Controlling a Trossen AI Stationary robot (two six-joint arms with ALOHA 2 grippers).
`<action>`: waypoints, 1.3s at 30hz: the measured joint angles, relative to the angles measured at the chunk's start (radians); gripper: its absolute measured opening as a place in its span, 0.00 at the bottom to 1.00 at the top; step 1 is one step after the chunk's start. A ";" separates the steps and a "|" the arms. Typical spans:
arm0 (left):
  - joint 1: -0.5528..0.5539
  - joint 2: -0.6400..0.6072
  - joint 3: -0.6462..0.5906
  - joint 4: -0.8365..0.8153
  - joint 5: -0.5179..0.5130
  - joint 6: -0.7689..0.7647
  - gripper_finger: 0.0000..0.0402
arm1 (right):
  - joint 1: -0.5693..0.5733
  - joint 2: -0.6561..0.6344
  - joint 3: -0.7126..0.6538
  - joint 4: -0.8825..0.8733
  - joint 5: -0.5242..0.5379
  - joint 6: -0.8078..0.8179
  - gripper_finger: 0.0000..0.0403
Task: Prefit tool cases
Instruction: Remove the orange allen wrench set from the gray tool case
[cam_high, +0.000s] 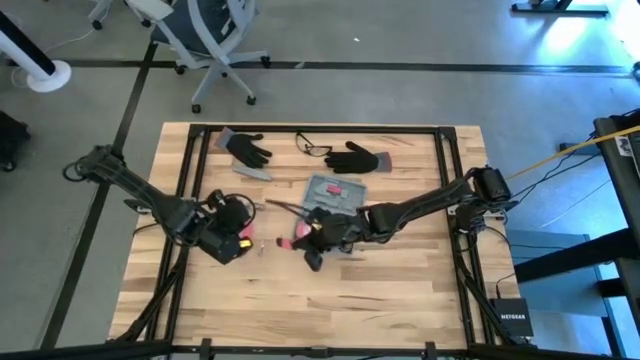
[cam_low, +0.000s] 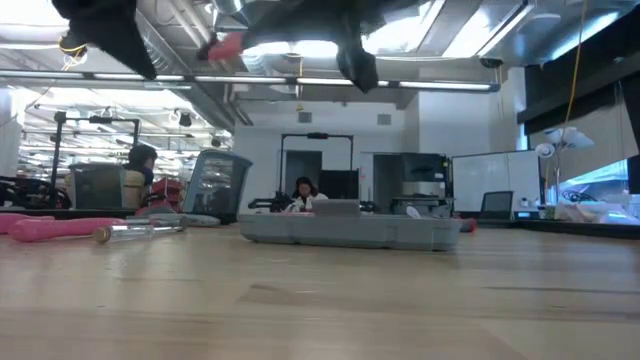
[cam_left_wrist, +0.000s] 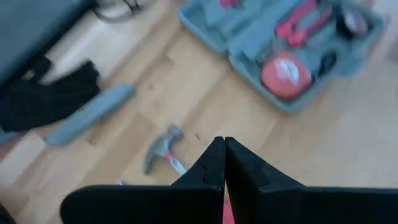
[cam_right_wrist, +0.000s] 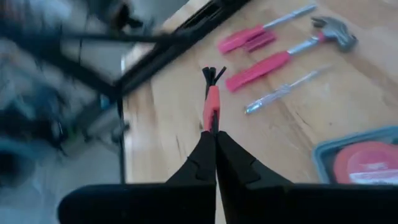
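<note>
On the near half of the pale plank table (cam_high: 400, 290), the left gripper (cam_high: 243, 243) hovers at about eight o'clock from the centre, its dark fingers clenched together; a sliver of red shows between them, but I cannot tell what it is. The left arm comes in bent from ten o'clock. Just at the centre, the right gripper (cam_high: 308, 240) is raised above the wood, its jaws grasping a slim red-handled tool (cam_right_wrist: 211, 102) with black tips. The right arm stretches long and low from three o'clock. Beside this gripper, toward twelve o'clock, lies the tool case (cam_high: 337, 194), open and flat, made of grey-blue plastic with rounded corners and moulded slots holding red pieces. A hammer (cam_right_wrist: 292, 53) and screwdrivers lie loose on the wood. Farther, near the far edge, two black gloves (cam_high: 245, 150) and a pair of glasses (cam_high: 312, 147) rest.
</note>
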 joint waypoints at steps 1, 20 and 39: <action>0.001 -0.012 0.000 0.000 -0.018 0.001 0.00 | -0.009 0.020 0.000 0.033 0.006 0.074 0.00; 0.000 -0.175 0.001 -0.060 -0.042 -0.017 0.00 | -0.042 0.347 0.000 0.337 0.385 1.100 0.00; 0.000 -0.182 0.002 -0.069 -0.021 0.016 0.00 | -0.042 0.350 0.088 0.164 0.315 0.995 0.14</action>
